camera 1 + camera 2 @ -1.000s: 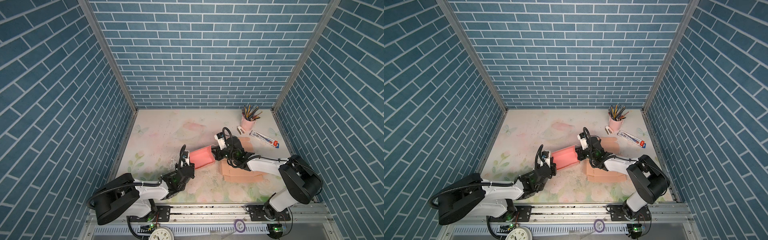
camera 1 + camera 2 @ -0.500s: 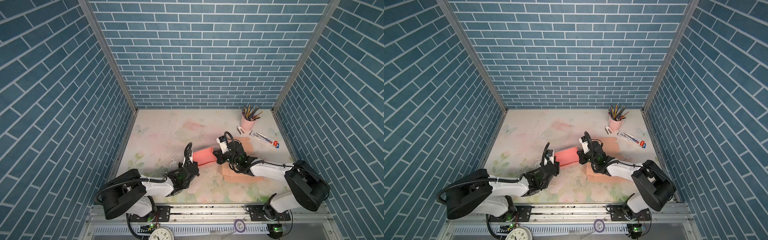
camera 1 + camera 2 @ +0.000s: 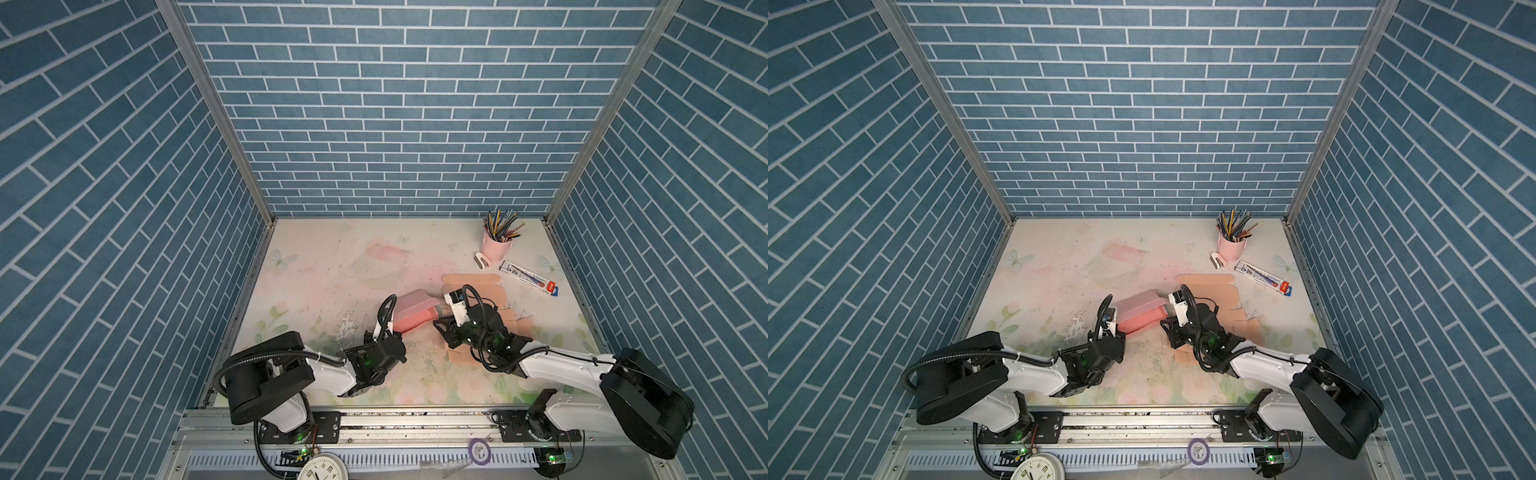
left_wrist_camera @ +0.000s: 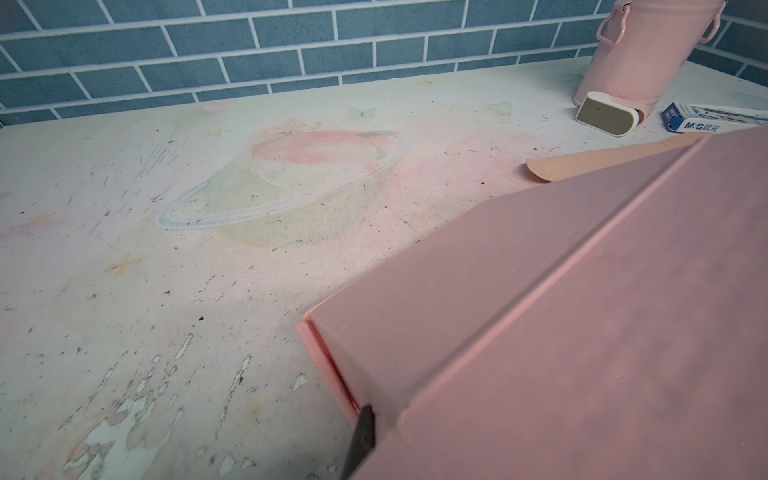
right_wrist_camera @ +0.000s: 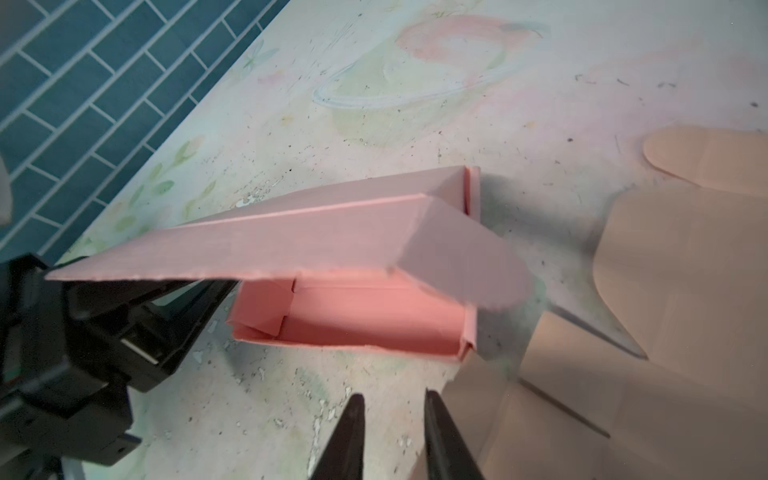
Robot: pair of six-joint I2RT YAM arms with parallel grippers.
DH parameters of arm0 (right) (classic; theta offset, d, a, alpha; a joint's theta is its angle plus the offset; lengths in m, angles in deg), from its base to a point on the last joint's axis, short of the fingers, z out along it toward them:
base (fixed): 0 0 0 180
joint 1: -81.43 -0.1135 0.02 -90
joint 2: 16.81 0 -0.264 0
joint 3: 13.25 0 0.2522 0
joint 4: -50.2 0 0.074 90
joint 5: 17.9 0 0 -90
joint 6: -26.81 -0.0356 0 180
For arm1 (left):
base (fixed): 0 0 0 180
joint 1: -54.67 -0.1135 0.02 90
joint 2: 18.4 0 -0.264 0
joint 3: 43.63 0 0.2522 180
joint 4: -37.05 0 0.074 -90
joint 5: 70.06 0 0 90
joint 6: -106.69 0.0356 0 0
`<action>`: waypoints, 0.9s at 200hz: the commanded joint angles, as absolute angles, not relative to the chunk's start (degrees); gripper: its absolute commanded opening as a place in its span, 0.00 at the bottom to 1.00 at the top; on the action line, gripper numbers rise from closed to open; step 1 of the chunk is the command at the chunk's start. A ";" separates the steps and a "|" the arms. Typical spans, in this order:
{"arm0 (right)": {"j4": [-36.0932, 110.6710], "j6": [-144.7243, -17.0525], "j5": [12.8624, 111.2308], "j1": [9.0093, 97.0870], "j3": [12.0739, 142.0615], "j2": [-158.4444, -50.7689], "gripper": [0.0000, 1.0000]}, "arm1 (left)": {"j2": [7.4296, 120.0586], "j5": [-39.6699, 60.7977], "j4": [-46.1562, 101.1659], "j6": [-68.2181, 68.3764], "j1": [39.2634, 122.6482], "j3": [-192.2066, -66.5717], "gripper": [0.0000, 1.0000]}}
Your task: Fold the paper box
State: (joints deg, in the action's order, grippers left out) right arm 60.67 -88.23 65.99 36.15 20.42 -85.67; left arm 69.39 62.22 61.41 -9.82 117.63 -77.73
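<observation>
Here the box (image 3: 413,316) lies mid-table, long axis running between the arms, its half-raised lid (image 5: 291,241) gaping toward the right gripper (image 5: 394,419), which hovers just before it, jaws slightly parted and empty, while the left gripper (image 3: 391,331) pinches the opposite end; bare tabletop (image 3: 332,266) lies behind, a tan sheet (image 3: 473,279) alongside.

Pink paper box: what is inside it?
The pink paper box shows only bare pink floor and a folded-in end flap; its half-raised lid hides the back of the interior.

the blue-and-white carton (image 4: 715,117) reads "m&g" on its blue end.
</observation>
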 commanded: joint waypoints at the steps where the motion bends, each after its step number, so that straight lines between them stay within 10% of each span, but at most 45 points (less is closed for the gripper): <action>1: 56.74 -90.82 69.26 35.90 17.80 -78.79 0.39 | 69.93 61.32 58.70 -11.38 118.42 -76.78 0.00; 64: 40.26 -88.38 72.65 35.90 22.69 -58.03 0.49 | 68.90 62.46 56.77 -11.08 120.31 -78.47 0.05; 180: 37.67 -80.98 71.47 35.99 40.76 -78.48 0.45 | 54.15 50.47 36.07 -19.18 122.22 -80.97 0.63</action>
